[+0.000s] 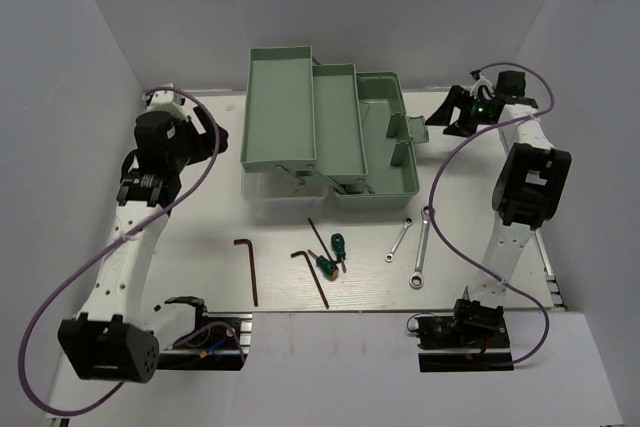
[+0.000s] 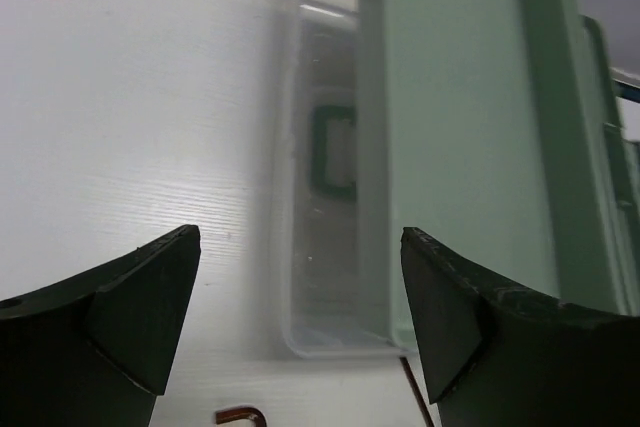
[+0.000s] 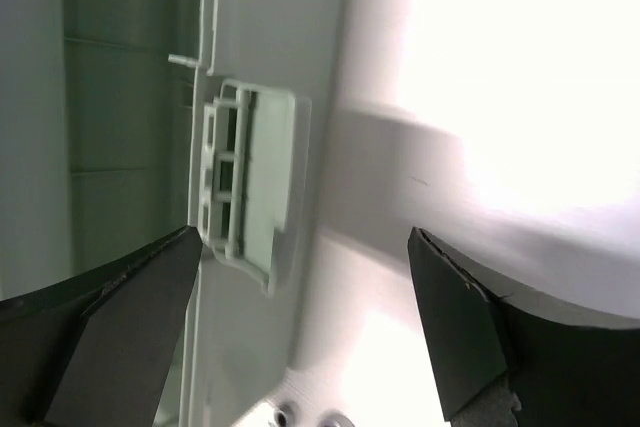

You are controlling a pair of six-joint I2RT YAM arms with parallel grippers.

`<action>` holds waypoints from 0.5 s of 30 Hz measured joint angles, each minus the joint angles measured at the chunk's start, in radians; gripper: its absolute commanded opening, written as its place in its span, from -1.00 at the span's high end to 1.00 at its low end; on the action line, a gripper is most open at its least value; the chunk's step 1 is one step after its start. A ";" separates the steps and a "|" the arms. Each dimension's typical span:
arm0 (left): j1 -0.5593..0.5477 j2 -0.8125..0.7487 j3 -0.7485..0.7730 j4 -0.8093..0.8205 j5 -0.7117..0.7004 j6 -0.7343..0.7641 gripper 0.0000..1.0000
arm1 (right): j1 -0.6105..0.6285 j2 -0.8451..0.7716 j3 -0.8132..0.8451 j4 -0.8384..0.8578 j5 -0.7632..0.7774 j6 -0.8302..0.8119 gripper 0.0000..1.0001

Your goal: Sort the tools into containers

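Observation:
The pale-green toolbox stands folded out at the back middle, with a left tray (image 1: pixel 280 107), a middle tray (image 1: pixel 335 122) and a base tray (image 1: pixel 388 152). On the table in front lie two dark hex keys (image 1: pixel 248 267) (image 1: pixel 312 273), a thin rod (image 1: pixel 320 237), two green-handled screwdrivers (image 1: pixel 340 246) (image 1: pixel 325 265) and two silver wrenches (image 1: pixel 400 241) (image 1: pixel 421 252). My left gripper (image 1: pixel 208 142) is open and empty, left of the toolbox. My right gripper (image 1: pixel 447 117) is open and empty, right of the box's latch (image 3: pixel 245 182). The trays look empty.
The translucent lid (image 2: pixel 320 197) lies under the left tray (image 2: pixel 460 127) at the toolbox's front left. A hex key's bend (image 2: pixel 240 414) and the rod's end (image 2: pixel 415 387) show past the left fingers. White walls close in both sides. Purple cables loop beside each arm.

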 measured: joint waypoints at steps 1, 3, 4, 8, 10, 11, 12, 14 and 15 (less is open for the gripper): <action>-0.002 -0.027 -0.008 0.004 0.029 0.010 -0.77 | -0.002 -0.028 -0.010 -0.012 0.033 -0.023 -0.80; -0.003 -0.084 -0.017 0.009 0.092 0.029 -0.52 | -0.004 -0.124 -0.067 -0.016 0.106 -0.074 -0.80; -0.003 -0.111 -0.019 0.010 0.132 0.039 -0.05 | -0.005 -0.191 -0.113 -0.023 0.142 -0.105 -0.80; -0.013 -0.193 -0.026 -0.011 0.272 0.076 0.75 | -0.010 -0.470 -0.336 -0.049 0.233 -0.231 -0.35; -0.021 -0.219 -0.047 -0.042 0.321 0.091 0.66 | -0.007 -0.621 -0.486 -0.093 0.282 -0.292 0.46; -0.025 -0.229 -0.064 -0.065 0.341 0.095 0.59 | 0.002 -0.694 -0.566 -0.097 0.311 -0.317 0.66; -0.029 -0.238 -0.090 -0.085 0.349 0.098 0.48 | 0.014 -0.756 -0.640 -0.123 0.340 -0.327 0.72; -0.032 -0.248 -0.142 -0.145 0.352 0.096 0.21 | 0.046 -0.854 -0.761 -0.164 0.396 -0.335 0.47; -0.034 -0.250 -0.171 -0.175 0.350 0.096 0.11 | 0.062 -0.888 -0.804 -0.188 0.413 -0.332 0.29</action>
